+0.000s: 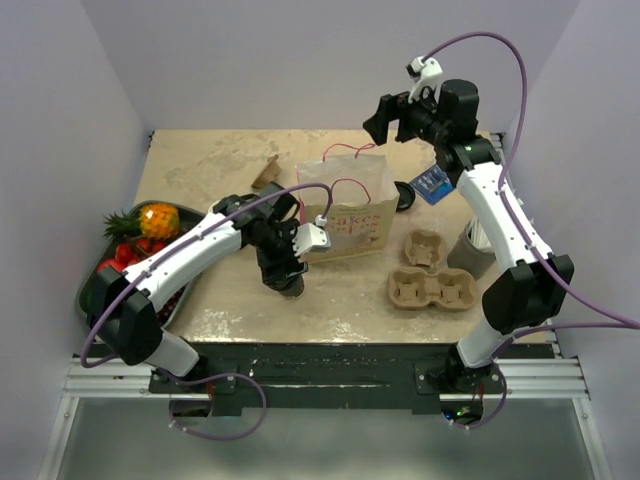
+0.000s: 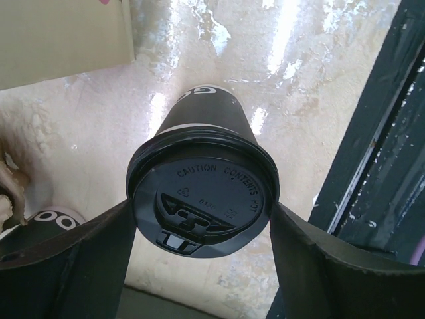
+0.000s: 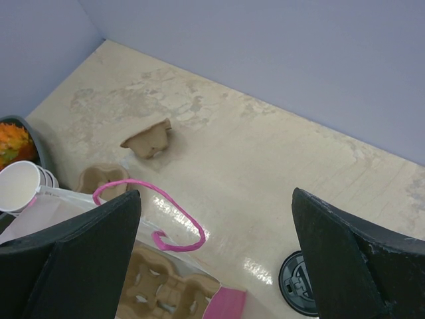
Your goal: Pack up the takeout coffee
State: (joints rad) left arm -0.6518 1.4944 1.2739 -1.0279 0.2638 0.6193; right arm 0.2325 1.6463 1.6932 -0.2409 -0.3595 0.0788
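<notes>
Left gripper (image 1: 287, 278) is on the cup (image 2: 206, 123), fingers (image 2: 86, 259) pressed against either side of the lid (image 2: 202, 199) rim, gripping it. The cup is near the front edge of the table (image 1: 230, 300), just in front of the left corner of the bag (image 1: 350, 205). Lifted or standing, can't tell. Lid embossing reads "CAUTION CONTENTS HOT", legible in the left wrist view only. The cup wall shows a white letter at its far edge, maybe "G". Same view catches a second dark cup (image 2: 46, 222) at lower left with white "OO" on it, which the top view doesn't show. Bag front has script print, partly behind the left arm, roughly "aker"; top view only. Right gripper (image 3: 216, 194) hangs high over the back right of the table, fingers wide apart, nothing between them. Its camera shows the pink handle (image 3: 149, 212), a loose lid (image 3: 300, 284) on the table, a torn carrier piece (image 3: 147, 138) and a white lidless cup (image 3: 18, 187) beside the fruit bowl (image 3: 13, 136). It also shows a brown carrier (image 3: 166, 286) below the handle; inside the bag or behind it, can't tell. Top view adds two carriers (image 1: 430, 288) right of the bag, a blue packet (image 1: 432, 185) by the right arm and a pineapple (image 1: 155, 220) in the bowl.
</notes>
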